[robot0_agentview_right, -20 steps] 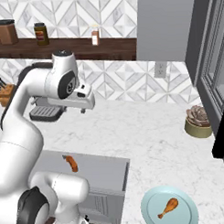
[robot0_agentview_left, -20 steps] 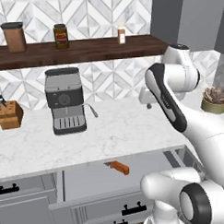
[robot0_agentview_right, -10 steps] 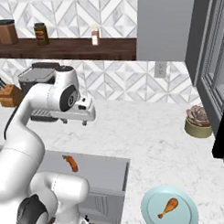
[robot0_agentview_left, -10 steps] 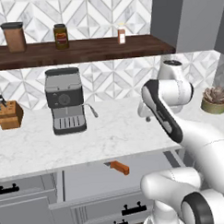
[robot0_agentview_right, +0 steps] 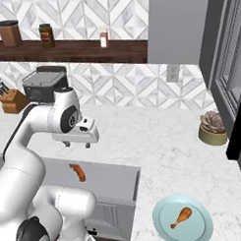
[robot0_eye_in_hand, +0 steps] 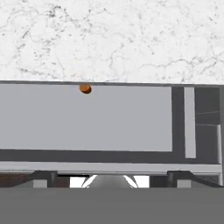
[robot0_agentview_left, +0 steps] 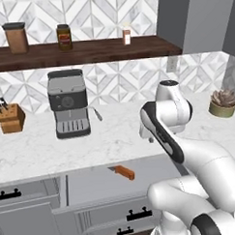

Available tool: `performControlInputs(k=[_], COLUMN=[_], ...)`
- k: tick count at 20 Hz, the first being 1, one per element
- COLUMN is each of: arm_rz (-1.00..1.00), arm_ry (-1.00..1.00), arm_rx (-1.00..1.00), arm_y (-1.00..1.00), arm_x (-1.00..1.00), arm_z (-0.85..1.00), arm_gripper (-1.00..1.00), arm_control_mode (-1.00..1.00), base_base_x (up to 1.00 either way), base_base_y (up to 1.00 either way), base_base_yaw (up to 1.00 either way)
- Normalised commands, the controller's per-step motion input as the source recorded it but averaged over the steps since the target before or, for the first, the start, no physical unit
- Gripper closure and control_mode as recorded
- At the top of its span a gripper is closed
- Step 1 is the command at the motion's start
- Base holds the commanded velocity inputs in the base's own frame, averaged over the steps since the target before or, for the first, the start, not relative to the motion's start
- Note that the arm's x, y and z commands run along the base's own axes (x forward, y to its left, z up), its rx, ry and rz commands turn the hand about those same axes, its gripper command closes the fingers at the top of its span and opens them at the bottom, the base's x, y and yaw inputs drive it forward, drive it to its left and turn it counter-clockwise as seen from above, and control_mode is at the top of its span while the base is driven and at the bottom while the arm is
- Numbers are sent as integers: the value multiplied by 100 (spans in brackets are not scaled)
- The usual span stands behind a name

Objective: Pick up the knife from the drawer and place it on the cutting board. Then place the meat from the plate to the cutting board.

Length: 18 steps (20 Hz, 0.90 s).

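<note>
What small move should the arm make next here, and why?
Probably lower the gripper toward the knife. The knife lies untouched in the open drawer, its handle end just showing under the counter edge in the hand view, and the gripper hangs above it over the counter's front edge. The meat sits on the plate, a later step.

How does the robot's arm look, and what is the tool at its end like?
The arm is made of thick, rounded, glossy white segments with dark grey bands and caps at the joints. The tool has a boxy white body with two small dark fingers under it. I see no cables.
</note>
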Motion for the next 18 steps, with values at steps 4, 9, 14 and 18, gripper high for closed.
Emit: performControlInputs(k=[4, 9, 14, 18], arm_rz=[0, 0, 0, 0], arm_ry=[0, 0, 0, 0], arm_rx=[0, 0, 0, 0], arm_y=[0, 0, 0, 0], arm_x=[0, 0, 0, 0], arm_z=[0, 0, 0, 0], arm_gripper=[-100, -100, -100, -100], arm_control_mode=[100, 100, 100, 100], base_base_x=[-53, -39, -51, -62], base_base_y=[27, 61, 55, 14], base_base_yaw=[0, -3, -5, -5])
